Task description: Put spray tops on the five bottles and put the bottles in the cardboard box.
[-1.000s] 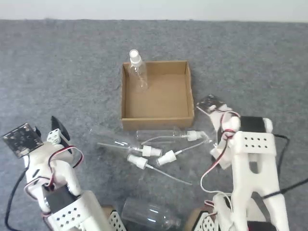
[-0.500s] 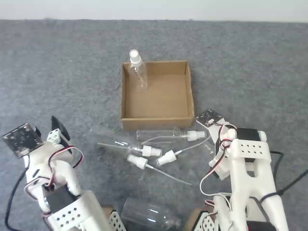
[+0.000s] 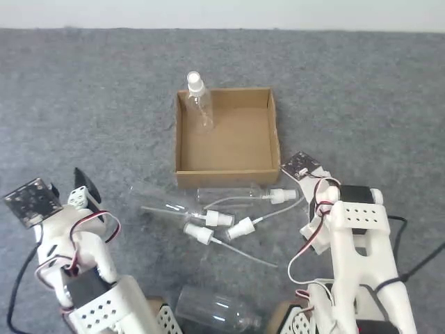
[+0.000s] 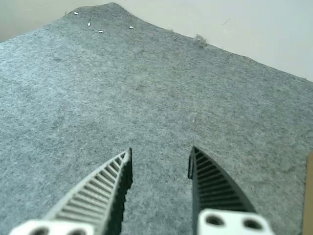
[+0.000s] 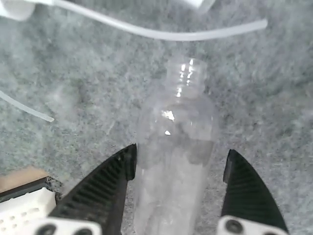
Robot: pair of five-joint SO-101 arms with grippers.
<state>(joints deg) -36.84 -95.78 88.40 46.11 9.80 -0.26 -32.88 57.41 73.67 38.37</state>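
Note:
An uncapped clear bottle (image 5: 178,120) lies on the grey carpet between the fingers of my open right gripper (image 5: 181,150), its neck pointing away from the wrist. A capped bottle (image 3: 199,101) stands in the back left corner of the cardboard box (image 3: 227,169). In front of the box lies another bottle (image 3: 229,194) with a spray top (image 3: 281,196) at its neck. Three loose spray tops (image 3: 220,218) (image 3: 241,227) (image 3: 197,233) with thin tubes lie nearby. A clear bottle (image 3: 217,311) rests at the front edge. My left gripper (image 4: 161,150) is open over bare carpet.
A faint clear bottle (image 3: 154,194) lies left of the spray tops. A loose tube (image 5: 161,32) crosses the carpet just past the bottle's neck. The right arm (image 3: 356,229) stands right of the box, the left arm (image 3: 76,243) at the front left.
The right arm has drawn back from the box's right corner toward the front edge and sunk lower. The left arm has kept still.

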